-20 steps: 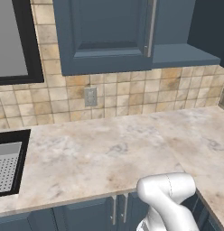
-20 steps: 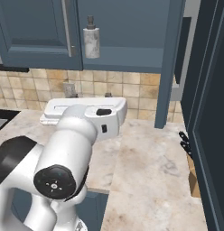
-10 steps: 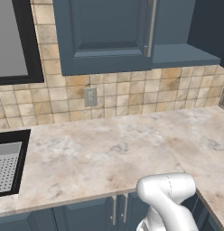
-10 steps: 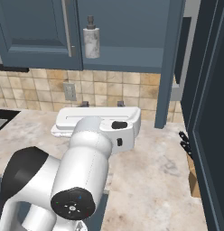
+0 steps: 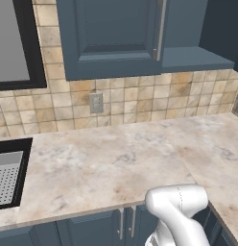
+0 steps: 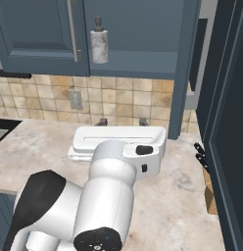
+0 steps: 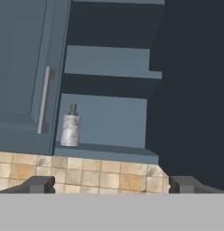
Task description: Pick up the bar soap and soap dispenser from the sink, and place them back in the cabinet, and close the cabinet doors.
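Note:
The soap dispenser [image 6: 99, 41] is a white-grey bottle with a dark pump, standing upright on the blue shelf [image 6: 138, 71] of the open cabinet [image 7: 105, 122]. In the hand view the soap dispenser [image 7: 70, 128] sits at the shelf's left end, beside the left cabinet door [image 7: 23, 76] with its long silver handle. My gripper [image 6: 122, 121] hovers open over the counter, below the shelf and pointing at the wall, with nothing between its fingertips [image 7: 39, 184]. The right cabinet door [image 6: 188, 63] stands swung out. The sink [image 5: 15, 144] shows at the far left with its grey tray. The bar soap is out of view.
A marble counter [image 5: 116, 163] runs under a tiled backsplash with a wall outlet [image 5: 96, 102]. A knife block [image 6: 207, 184] sits at the counter's right end beside a tall dark blue panel [image 6: 226, 127]. A black-framed window [image 5: 15, 43] is above the sink.
My hand has drifted to the right and lower in the right base view, and the arm's elbow has moved the same way. The dispenser has stayed put on the shelf.

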{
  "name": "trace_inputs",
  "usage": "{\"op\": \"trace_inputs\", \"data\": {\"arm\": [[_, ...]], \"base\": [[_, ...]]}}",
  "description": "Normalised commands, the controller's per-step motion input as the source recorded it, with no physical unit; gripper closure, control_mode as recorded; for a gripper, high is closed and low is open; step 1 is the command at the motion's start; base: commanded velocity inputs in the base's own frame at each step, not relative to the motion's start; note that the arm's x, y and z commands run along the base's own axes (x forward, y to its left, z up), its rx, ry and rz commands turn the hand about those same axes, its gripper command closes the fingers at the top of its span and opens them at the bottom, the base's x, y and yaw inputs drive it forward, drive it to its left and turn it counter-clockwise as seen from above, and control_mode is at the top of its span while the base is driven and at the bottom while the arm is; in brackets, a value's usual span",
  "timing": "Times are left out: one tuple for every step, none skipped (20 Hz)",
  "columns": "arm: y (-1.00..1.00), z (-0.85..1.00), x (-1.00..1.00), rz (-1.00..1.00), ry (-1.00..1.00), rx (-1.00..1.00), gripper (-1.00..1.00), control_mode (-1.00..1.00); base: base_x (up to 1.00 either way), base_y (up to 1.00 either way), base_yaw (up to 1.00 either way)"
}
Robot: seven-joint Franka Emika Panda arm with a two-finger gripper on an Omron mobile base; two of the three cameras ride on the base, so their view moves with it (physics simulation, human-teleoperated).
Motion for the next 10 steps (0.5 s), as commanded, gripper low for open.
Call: {"op": "trace_inputs", "data": {"arm": [[-0.13, -0.11, 0.00, -0.05, -0.05, 0.00, -1.00, -1.00], [-0.15, -0.06, 0.00, -0.07, -0.03, 0.00, -1.00, -1.00], [-0.15, -0.07, 0.00, -0.07, -0.03, 0.00, -1.00, -1.00], [-0.19, -0.09, 0.00, -0.08, -0.02, 0.00, -1.00, -1.00], [-0.19, -0.05, 0.00, -0.09, 0.00, 0.00, -1.00, -1.00], [-0.19, -0.06, 0.00, -0.09, 0.00, 0.00, -1.00, -1.00], [-0.19, -0.05, 0.00, -0.09, 0.00, 0.00, -1.00, -1.00], [-0.19, -0.08, 0.00, -0.11, 0.00, 0.00, -1.00, -1.00], [-0.19, -0.06, 0.00, -0.11, 0.00, 0.00, -1.00, -1.00], [-0.17, -0.05, 0.00, -0.11, 0.00, 0.00, -1.00, -1.00]], "base": [[0.00, 0.00, 0.00], [0.00, 0.00, 0.00], [0.00, 0.00, 0.00], [0.00, 0.00, 0.00], [0.00, 0.00, 0.00], [0.00, 0.00, 0.00], [0.00, 0.00, 0.00], [0.00, 0.00, 0.00], [0.00, 0.00, 0.00], [0.00, 0.00, 0.00]]}}
